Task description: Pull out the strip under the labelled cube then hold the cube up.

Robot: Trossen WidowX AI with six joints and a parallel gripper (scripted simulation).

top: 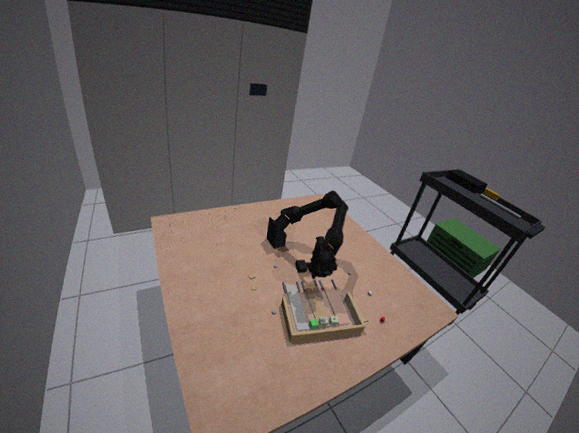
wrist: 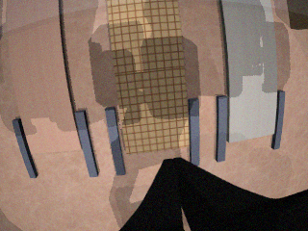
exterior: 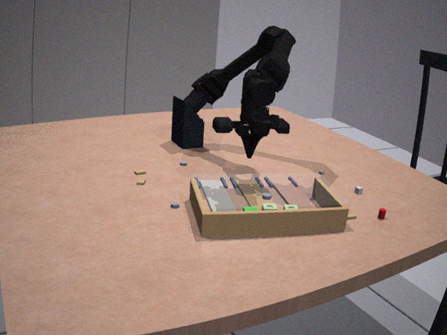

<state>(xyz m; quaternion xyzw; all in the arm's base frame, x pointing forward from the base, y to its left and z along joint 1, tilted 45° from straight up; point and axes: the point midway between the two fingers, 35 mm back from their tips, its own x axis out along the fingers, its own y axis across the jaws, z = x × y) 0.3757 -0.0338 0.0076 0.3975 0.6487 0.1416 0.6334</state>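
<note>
My gripper [top: 318, 275] [exterior: 249, 155] [wrist: 172, 166] is shut and empty, above the table just outside the near end of the tan grid strip [exterior: 253, 190] [wrist: 154, 137]. A grey strip [top: 300, 309] [exterior: 221, 198] [wrist: 251, 113] and a pinkish strip [exterior: 299, 194] [wrist: 40, 87] lie on either side of the tan one. At the far wall of the box sit a bright green cube [top: 314, 324] [exterior: 250, 209] and two pale green cubes with marks, one in the middle [top: 323, 321] [exterior: 269, 206] and one at the right [top: 334, 319] [exterior: 290, 207]. Their marks are too small to read.
A low wooden box [top: 328, 335] [exterior: 273, 223] has walls on three sides and is open toward the arm. Blue-grey rails [wrist: 220, 129] flank the strip ends. A red cylinder [top: 382, 319] [exterior: 381, 213], a small white cube [exterior: 359, 190] and small grey discs [exterior: 174, 205] lie around the box.
</note>
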